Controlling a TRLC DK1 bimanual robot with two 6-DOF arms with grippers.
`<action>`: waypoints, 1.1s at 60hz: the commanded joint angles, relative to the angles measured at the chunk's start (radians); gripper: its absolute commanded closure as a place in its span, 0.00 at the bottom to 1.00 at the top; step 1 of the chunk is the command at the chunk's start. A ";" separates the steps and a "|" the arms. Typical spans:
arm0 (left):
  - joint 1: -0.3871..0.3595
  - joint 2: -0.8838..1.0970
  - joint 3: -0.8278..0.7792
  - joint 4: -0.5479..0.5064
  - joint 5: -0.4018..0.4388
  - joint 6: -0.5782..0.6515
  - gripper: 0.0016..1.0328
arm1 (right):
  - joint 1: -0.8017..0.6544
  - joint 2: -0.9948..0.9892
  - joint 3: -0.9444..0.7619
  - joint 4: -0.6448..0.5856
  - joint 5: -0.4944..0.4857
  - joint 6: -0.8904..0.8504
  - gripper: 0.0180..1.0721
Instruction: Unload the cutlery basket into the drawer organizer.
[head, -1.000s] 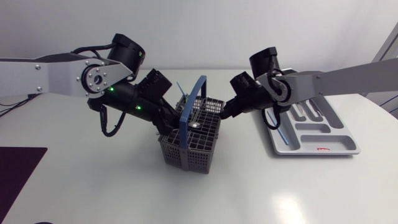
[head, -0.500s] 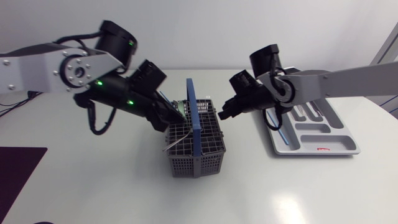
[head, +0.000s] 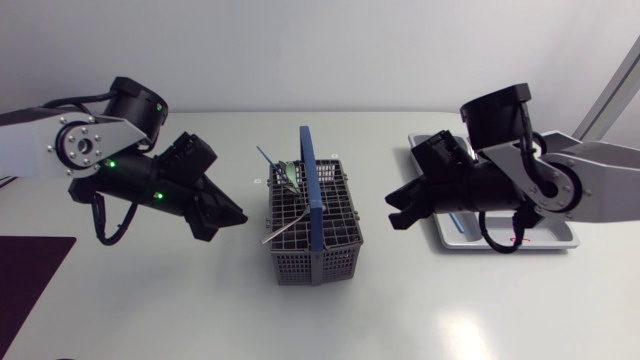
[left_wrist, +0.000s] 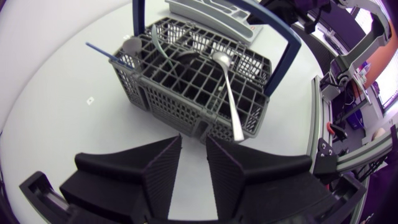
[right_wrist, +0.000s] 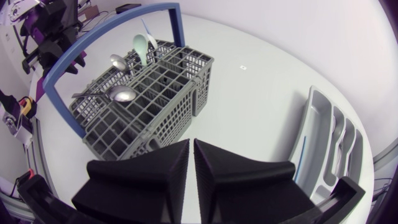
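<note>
the basket (head: 300, 268), cutlery (head: 286, 226) inside, stands mid-frame between the left gripper (head: 235, 215), fingers slightly parted and empty, and the right gripper (head: 397, 208), closed empty, by the right-edge organizer (head: 556, 237).

Lab: robot arms (head: 85, 148) at white table (head: 450, 310)

left arm (head: 70, 150): enters on the left of the cutlery basket (head: 312, 268), wrist tilted down toward it | left gripper (head: 236, 214): near basket's left side, apart from it, fingers slightly parted, empty | right arm (head: 590, 185): enters on basket's right, low | right gripper (head: 394, 209): near basket's right side, apart from it, fingers pressed together, empty
</note>
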 joint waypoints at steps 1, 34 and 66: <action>-0.008 0.037 -0.051 -0.009 0.008 0.058 0.70 | 0.026 -0.047 -0.046 -0.021 -0.002 0.003 0.86; -0.172 0.170 -0.080 0.102 0.008 -0.001 0.70 | 0.046 -0.175 -0.157 -0.040 -0.007 0.018 0.86; -0.314 0.181 -0.025 0.179 0.005 -0.116 0.70 | 0.014 -0.279 -0.190 -0.112 -0.031 -0.010 0.86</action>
